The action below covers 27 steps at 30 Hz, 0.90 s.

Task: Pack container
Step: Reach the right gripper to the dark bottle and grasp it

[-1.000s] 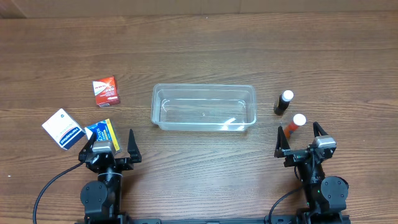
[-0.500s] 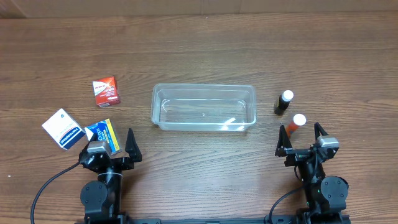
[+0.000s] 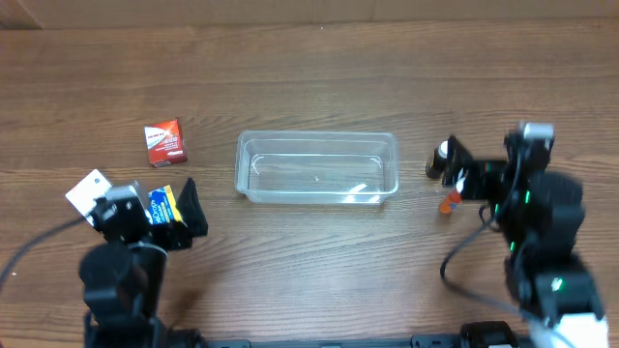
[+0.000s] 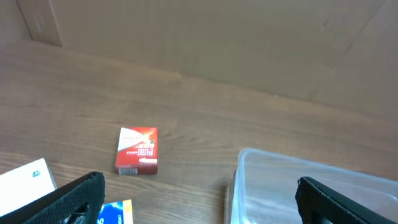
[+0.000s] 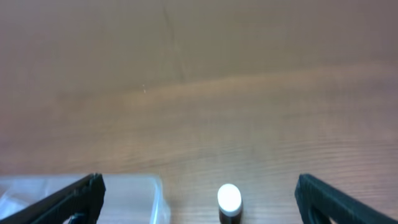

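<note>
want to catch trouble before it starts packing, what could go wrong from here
1. The dark bottle and orange bottle sit close together by the open right gripper; closing on one could topple the other.
2. The blue box lies right beside the white box by the open left gripper; a grasp might drag both.

The container is positioned at the centre of the table. A single box is located to its left, well apart, toward the far side. Two further boxes, an outer box and an inner box, are set side by side nearer the front, left of the container. Two bottles are located just right of the container: a rear bottle, with a front bottle before it.
</note>
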### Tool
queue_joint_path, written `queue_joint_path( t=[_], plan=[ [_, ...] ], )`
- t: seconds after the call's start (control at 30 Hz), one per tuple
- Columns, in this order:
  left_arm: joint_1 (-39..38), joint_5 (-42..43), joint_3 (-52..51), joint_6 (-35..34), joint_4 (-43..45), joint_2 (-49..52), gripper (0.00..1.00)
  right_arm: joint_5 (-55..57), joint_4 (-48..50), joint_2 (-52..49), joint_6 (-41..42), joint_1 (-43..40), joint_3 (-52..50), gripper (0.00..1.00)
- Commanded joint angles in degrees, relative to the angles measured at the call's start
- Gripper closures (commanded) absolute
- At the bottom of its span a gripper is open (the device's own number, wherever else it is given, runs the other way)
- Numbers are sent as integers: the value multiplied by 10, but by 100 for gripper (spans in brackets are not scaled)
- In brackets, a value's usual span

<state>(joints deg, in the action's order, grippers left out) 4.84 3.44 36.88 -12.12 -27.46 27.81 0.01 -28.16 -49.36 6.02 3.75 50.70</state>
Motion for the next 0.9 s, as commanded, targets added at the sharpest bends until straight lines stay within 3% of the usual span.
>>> queue_joint_path(
  t=[0.0,0.13,0.27,0.6,0.87],
  plan=[
    [-4,6,142,2,-92,100,0,3,-107,-118,2,0,177,0],
    [-4,4,295,1,-258,221,0,-7,-318,-268,3,-9,376,0],
    [-4,-2,397,3,-398,325,0,-58,-483,-381,2,-33,479,0],
    [-4,-14,407,3,-443,421,0,-21,-470,-428,0,-35,479,0],
    [-4,-14,407,3,-443,424,0,-23,-491,-564,13,-35,479,0]
  ],
)
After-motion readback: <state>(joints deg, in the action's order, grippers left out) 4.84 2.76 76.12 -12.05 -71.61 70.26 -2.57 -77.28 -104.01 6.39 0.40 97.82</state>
